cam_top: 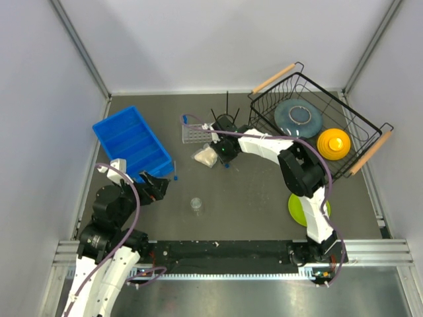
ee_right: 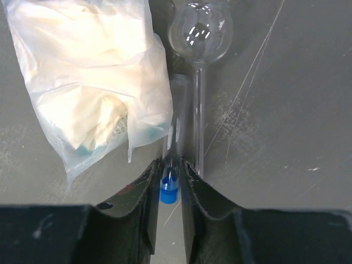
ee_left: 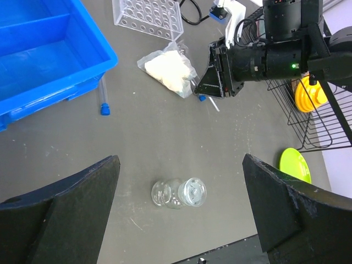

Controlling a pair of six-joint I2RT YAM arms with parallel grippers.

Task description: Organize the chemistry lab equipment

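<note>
My right gripper [ee_right: 169, 168] is shut on a clear tube [ee_right: 176, 126] just above its blue cap, low over the table. The tube lies between a clear cream-filled bag [ee_right: 88, 82] on its left and a clear glass bulb with a long stem [ee_right: 199, 27] on its right. From above, the right gripper [cam_top: 225, 158] is beside the bag [cam_top: 205, 156], in front of the clear grid rack [cam_top: 193, 133] and black wire ring stand [cam_top: 225, 119]. My left gripper [ee_left: 180, 159] is open by the blue bin's front corner, to the left of a small clear cup [ee_left: 179, 193]. A second blue-capped tube [ee_left: 103, 99] lies by the blue bin [ee_left: 44, 49].
The blue bin [cam_top: 132, 142] sits at the left. A black wire dish basket [cam_top: 317, 89] at the back right holds a grey plate [cam_top: 299, 119] and an orange bowl [cam_top: 333, 143]. A green plate [cam_top: 296, 206] lies partly under the right arm.
</note>
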